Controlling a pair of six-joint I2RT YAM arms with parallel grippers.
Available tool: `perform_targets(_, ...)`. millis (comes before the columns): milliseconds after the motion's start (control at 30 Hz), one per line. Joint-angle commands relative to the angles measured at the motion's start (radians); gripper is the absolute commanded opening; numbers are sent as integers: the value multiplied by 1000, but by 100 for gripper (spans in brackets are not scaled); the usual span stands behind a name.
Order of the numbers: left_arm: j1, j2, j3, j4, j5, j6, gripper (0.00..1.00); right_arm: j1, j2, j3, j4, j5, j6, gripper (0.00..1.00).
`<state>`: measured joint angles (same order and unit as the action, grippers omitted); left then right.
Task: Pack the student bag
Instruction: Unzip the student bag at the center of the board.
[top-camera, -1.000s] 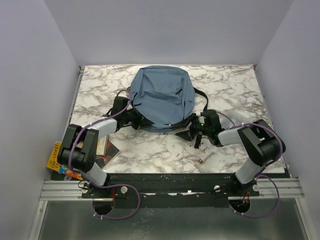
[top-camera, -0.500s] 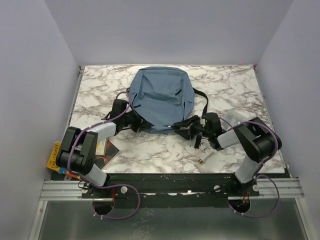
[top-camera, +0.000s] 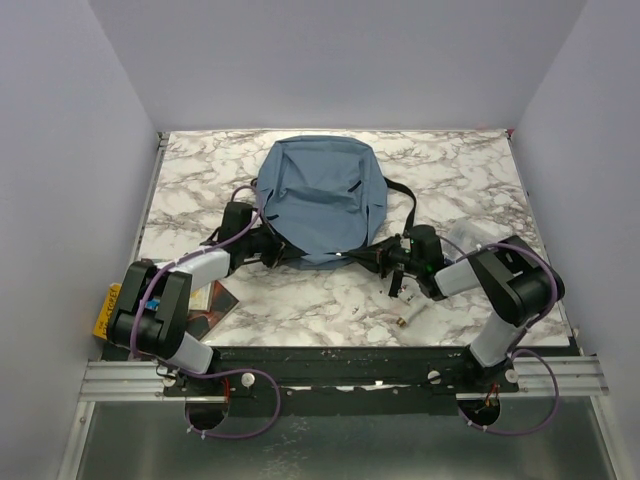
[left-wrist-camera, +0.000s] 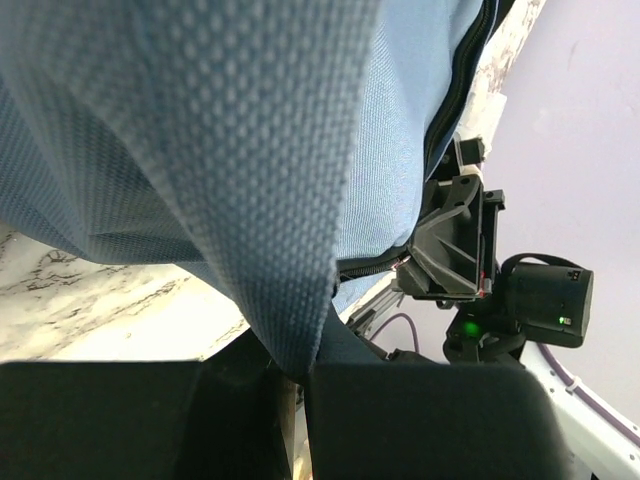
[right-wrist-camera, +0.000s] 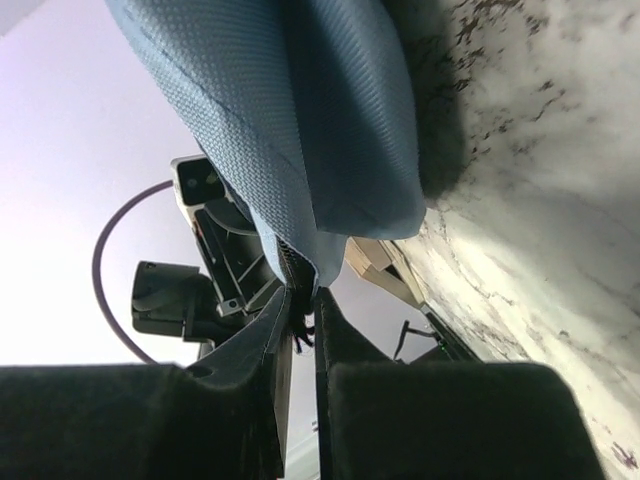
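Packing looks barely begun, judging from the top view. The dusty-blue soft fabric backpack (top-camera: 322, 195) lies on the middle-far part of the white marble-patterned table (top-camera: 480, 170). Its mouth is not visibly open and nothing shows inside it. An orange book (top-camera: 106, 312) and a dark book (top-camera: 216, 298) lie outside it by the left arm's base, and a small pale object (top-camera: 404, 321) sits near the right arm.

In the left wrist view, your left gripper (left-wrist-camera: 296, 372) pinches a fold of the backpack's fabric, fingers pressed together on it.

In the right wrist view, your right gripper (right-wrist-camera: 300, 325) nips the zipper edge at the backpack's near side, fingers almost touching.
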<state>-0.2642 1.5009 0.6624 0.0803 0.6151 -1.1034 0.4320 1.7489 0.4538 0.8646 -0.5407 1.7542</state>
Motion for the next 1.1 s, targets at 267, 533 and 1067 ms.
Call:
perform_targets(267, -3, -67, -37, 0, -25, 40, 0, -4, -231, 175, -648, 189, -419, 10)
perform_targets(533, -3, -81, -64, 1, -29, 36, 0, -3, -298, 275, -827, 325, -622, 9)
perform_targets(1067, -4, -63, -46, 1, -9, 33, 0, -2, -249, 267, -620, 136, -794, 54)
